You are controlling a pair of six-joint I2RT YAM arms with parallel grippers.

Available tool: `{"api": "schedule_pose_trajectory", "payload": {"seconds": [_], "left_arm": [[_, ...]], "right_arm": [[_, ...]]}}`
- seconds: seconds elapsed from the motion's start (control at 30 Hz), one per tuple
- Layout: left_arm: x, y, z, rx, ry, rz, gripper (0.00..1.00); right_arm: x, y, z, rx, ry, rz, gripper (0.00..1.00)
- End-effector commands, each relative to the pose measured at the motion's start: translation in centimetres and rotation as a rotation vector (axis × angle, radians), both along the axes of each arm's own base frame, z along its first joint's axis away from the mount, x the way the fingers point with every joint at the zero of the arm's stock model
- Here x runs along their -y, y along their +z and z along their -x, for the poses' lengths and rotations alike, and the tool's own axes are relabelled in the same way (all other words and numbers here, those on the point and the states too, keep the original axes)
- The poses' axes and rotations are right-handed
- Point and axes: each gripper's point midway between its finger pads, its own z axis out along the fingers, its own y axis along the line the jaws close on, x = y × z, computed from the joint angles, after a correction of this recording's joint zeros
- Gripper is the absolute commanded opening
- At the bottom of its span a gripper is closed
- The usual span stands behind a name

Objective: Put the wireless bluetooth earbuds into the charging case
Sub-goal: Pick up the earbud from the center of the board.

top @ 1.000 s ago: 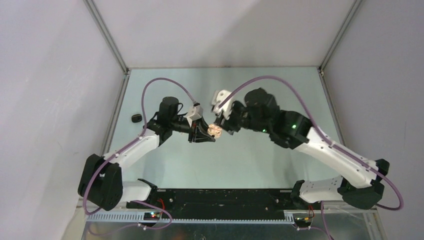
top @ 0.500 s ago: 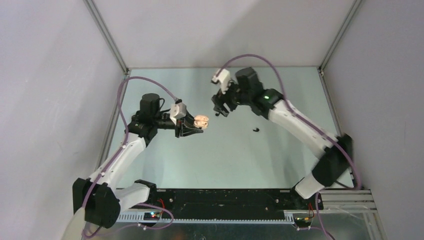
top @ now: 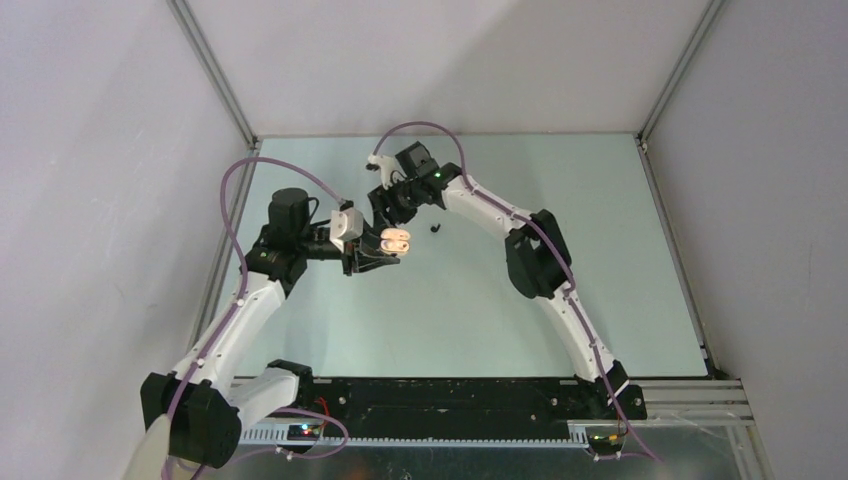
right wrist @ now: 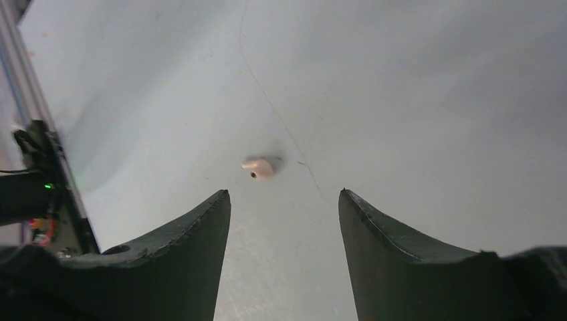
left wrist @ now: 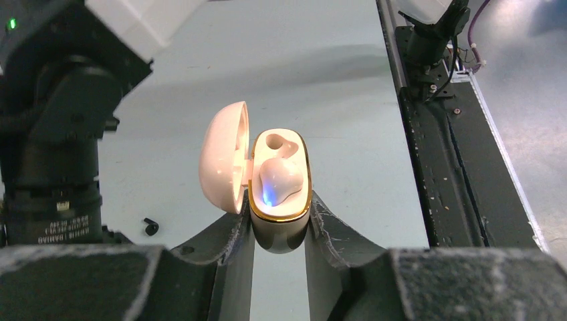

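My left gripper [top: 390, 246] is shut on the base of a cream charging case [top: 396, 239] and holds it above the table with its lid [left wrist: 224, 157] swung open. In the left wrist view one cream earbud [left wrist: 281, 179] sits in the case [left wrist: 279, 221] with a blue light beside it, and the other socket [left wrist: 275, 142] is empty. My right gripper [top: 385, 207] is open and empty, just behind the case. In the right wrist view a loose cream earbud [right wrist: 259, 166] lies on the table just beyond the open gripper [right wrist: 284, 197]. A black earbud [top: 435, 229] lies on the table right of the case.
The black earbud also shows in the left wrist view [left wrist: 151, 227], beside the right arm's wrist [left wrist: 53, 134]. The enclosure's metal frame rail [right wrist: 20, 80] runs close on the left of the right wrist view. The black base rail [top: 440, 395] spans the near edge.
My right arm has come down near the table and moved a little left. My left gripper has carried the case a little left. The black earbud still lies where it was.
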Motion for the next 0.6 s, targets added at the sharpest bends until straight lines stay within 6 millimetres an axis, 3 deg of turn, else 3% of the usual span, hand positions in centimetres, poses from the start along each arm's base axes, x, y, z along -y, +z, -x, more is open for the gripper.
{"api": "schedule_pose_trajectory", "payload": {"seconds": [0.0,0.23,0.57], "left_arm": [[0.0,2.0,-0.1,0.077,-0.024,0.024,0.00],[0.1,1.8,-0.3,0.064,-0.032,0.024,0.00],[0.1,1.8,-0.1,0.064,-0.039,0.027,0.00]], "right_arm": [[-2.6,0.2,1.6,-0.194,-0.020,-0.080,0.64],[-3.3,-4.2,2.1,-0.285,-0.049,-0.041,0.60],[-4.5,-6.3,4.3,-0.392,-0.007,-0.048,0.57]]}}
